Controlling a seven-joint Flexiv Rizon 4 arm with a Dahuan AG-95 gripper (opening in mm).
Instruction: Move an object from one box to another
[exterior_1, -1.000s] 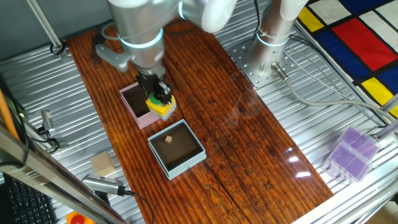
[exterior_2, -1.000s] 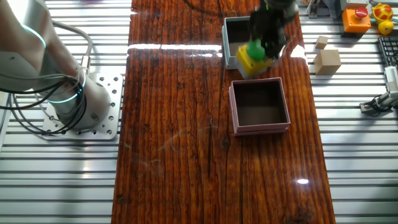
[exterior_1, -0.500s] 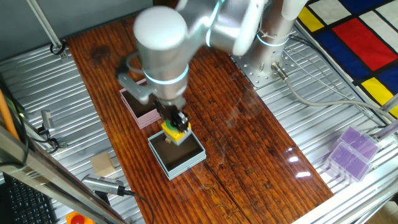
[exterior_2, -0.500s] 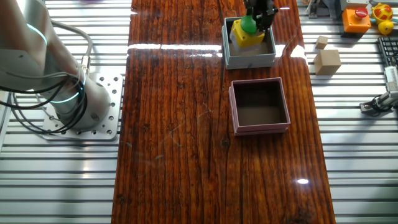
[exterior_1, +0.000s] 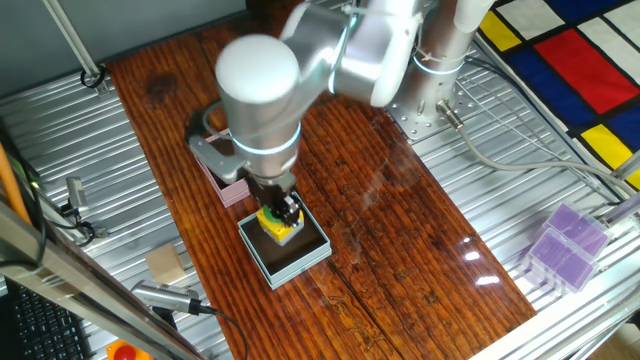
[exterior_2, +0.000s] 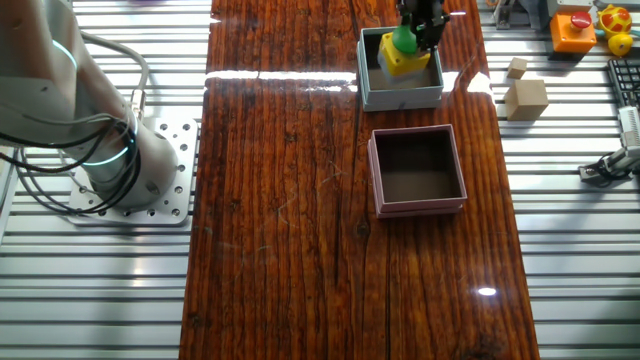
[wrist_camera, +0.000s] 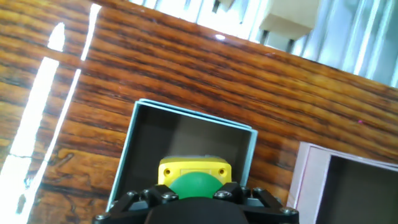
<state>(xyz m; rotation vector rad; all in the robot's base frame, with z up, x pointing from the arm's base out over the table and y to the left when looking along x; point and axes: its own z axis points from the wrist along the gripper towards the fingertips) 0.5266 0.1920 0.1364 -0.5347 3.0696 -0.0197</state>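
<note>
My gripper is shut on a yellow block with a green dome and holds it over the pale blue-grey box. In the other fixed view the block hangs over that box, under the gripper. In the hand view the block shows between my fingers above the box's dark floor. The pink box stands empty beside it; in one fixed view it is mostly hidden by the arm. It shows at the hand view's right edge.
Two wooden cubes lie on the metal surface beside the table. A loose cube and a tool lie near the front left. A purple plastic case is at the far right. The arm's base stands at the back right.
The gripper carried the yellow block from above the pink box over to the blue-grey box, then lowered it towards that box.
</note>
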